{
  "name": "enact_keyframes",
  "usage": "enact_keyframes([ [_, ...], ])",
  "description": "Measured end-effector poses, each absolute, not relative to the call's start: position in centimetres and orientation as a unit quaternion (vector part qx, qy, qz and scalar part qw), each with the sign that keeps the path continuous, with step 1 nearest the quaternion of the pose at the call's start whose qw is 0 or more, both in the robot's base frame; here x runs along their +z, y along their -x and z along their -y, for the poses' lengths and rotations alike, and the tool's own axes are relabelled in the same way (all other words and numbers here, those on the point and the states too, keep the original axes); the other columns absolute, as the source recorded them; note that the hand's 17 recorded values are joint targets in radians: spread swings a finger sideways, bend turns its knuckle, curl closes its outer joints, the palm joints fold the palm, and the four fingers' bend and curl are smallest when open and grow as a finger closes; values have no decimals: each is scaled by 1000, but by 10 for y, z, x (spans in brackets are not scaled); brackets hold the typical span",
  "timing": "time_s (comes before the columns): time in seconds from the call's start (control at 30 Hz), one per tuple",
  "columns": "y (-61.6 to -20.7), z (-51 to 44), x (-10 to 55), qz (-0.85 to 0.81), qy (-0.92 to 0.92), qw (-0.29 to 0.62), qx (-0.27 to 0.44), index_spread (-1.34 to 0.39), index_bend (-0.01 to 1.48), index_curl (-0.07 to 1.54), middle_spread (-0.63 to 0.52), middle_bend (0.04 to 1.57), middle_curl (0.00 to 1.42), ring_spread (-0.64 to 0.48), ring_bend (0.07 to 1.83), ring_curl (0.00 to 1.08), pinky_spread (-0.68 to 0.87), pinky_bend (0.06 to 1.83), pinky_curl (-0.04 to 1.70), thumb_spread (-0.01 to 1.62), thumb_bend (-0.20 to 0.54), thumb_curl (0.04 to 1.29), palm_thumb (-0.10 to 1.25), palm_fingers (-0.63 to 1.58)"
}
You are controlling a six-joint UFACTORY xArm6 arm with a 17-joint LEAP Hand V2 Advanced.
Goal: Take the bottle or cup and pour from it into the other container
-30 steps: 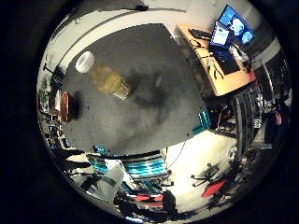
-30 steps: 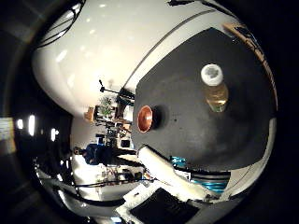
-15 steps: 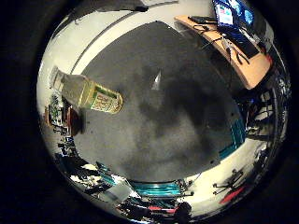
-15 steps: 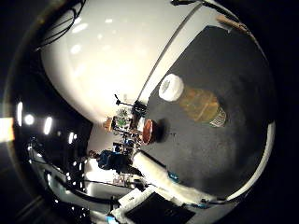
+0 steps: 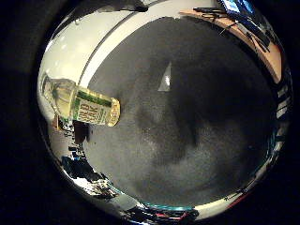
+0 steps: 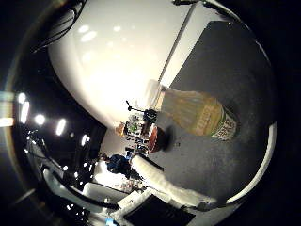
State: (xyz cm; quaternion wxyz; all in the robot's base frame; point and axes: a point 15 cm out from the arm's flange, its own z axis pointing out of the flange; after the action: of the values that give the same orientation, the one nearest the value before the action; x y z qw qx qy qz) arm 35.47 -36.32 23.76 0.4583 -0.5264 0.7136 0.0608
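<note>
Yellow-liquid bottle (image 6: 200, 115) stands on the dark grey mat (image 5: 187, 140), beside the copper-coloured cup (image 6: 156, 137); it looms centre-frame, close before the palm; hand's finger state cannot be told.

Bottle (image 6: 200, 115) on dark mat (image 6: 235, 61), cup (image 6: 155, 139) near

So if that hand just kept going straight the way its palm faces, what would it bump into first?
Most likely the bottle standing on the dark mat; it looms large in the thumb-side view, so it is close. The brown cup sits farther along the mat. Depth is hard to judge here, so the palm might instead meet the bare mat beside the bottle.
</note>
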Motion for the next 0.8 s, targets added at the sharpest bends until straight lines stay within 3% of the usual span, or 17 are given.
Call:
enact_keyframes([
  [0.57, -389, 320, 230, -687, 560, 455, 90, -231, 168, 293, -30, 298, 351, 43, 562, 241, 352, 784, -8, 928, -28, 303, 387, 297],
  [0.8, -399, 306, 228, -677, 571, 453, 101, -262, 177, 297, -89, 396, 377, -47, 781, 265, 221, 818, -16, 1003, -12, 341, 610, 562],
])
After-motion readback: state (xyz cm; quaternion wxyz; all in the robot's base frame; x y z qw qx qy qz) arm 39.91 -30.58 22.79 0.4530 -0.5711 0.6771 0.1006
